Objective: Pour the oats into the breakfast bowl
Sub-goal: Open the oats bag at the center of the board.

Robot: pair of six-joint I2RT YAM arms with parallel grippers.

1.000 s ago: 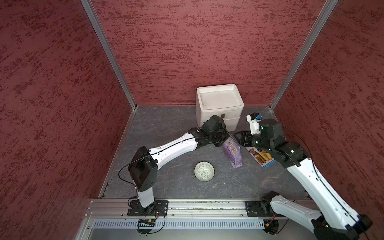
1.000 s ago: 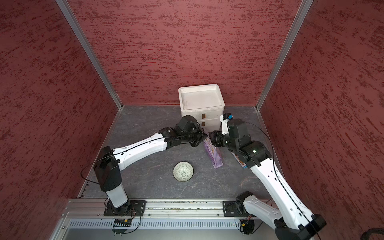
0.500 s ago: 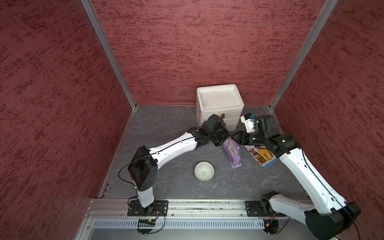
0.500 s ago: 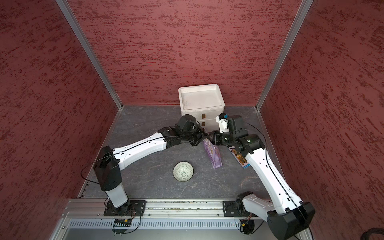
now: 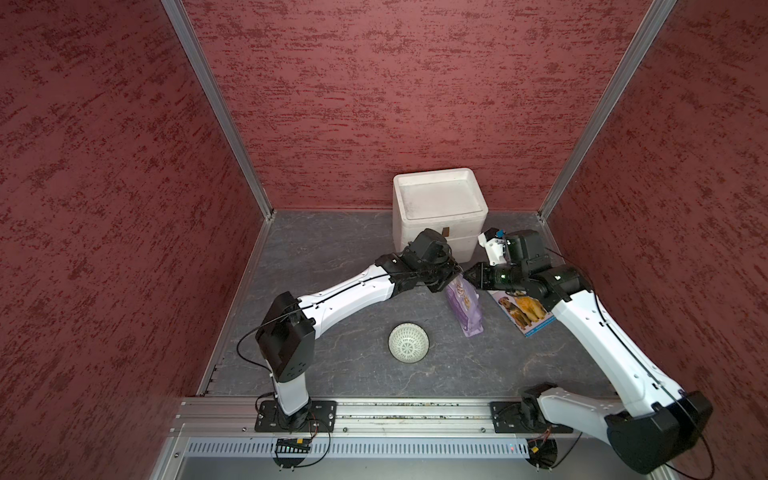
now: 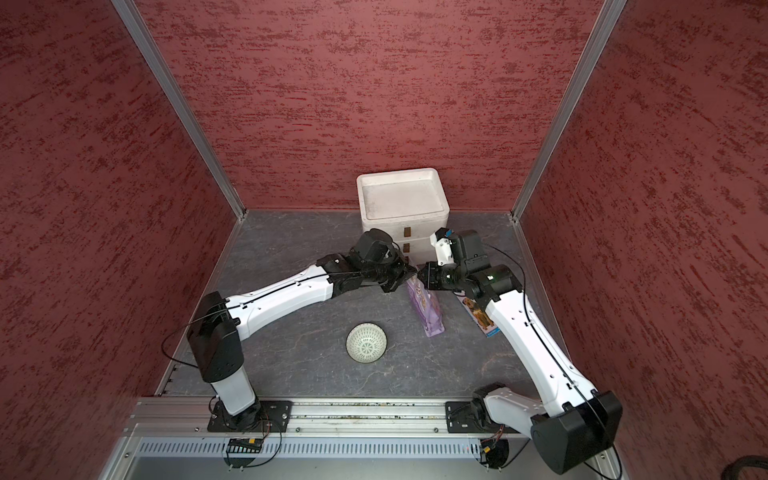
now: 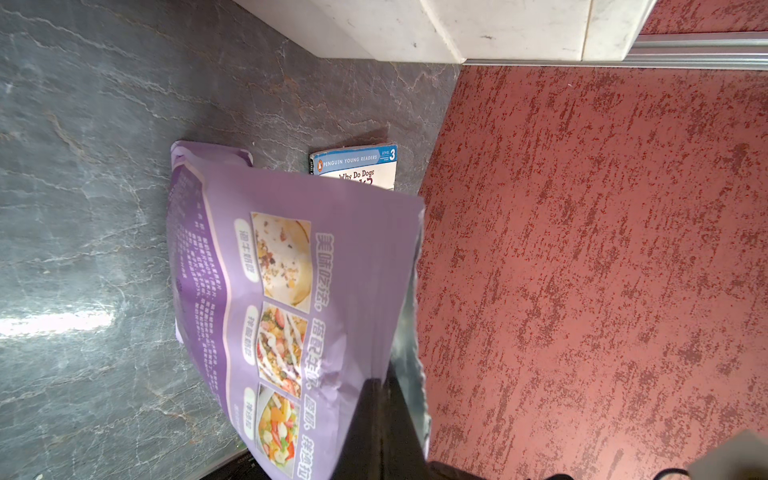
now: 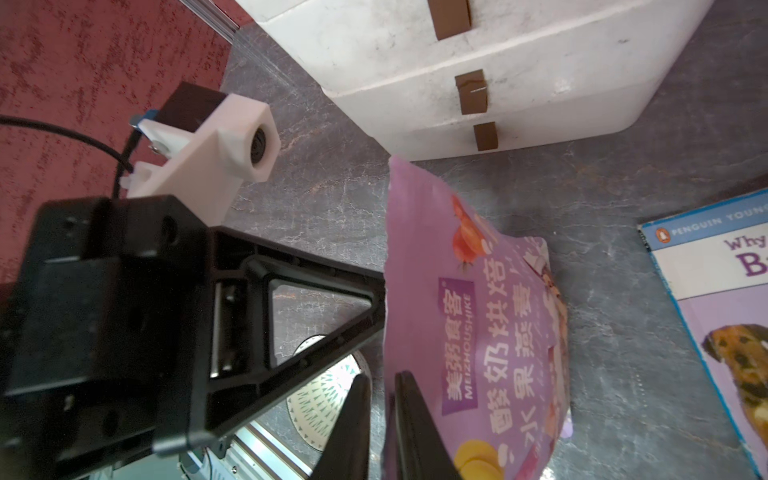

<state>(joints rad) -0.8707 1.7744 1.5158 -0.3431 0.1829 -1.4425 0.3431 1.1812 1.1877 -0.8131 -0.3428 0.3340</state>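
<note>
Looking at both top views, you can see that your right gripper [image 5: 468, 277] has slid in toward the left gripper [image 5: 455, 276] since a second ago, and the two now meet nose to nose at the top of the oats pouch [image 5: 466, 308]. The right arm's wrist has also turned slightly in that time.

Your left fingers [image 7: 374, 419] are clenched on the pouch's open top edge, just as they were a second ago. In the right wrist view, your right fingers [image 8: 411, 419] have drawn nearly together astride the same edge of the pouch [image 8: 478, 332]. A slim gap shows between them, so you cannot tell whether they pinch the film yet.

The pouch has not shifted: it hangs tilted from its top, with its lower end down at the grey floor [image 5: 332, 257], between the breakfast bowl [image 5: 408, 343] and the dog book [image 5: 524, 312]. The bowl sits apart from the pouch, unmoved, in front of the white foam box [image 5: 438, 199].
</note>
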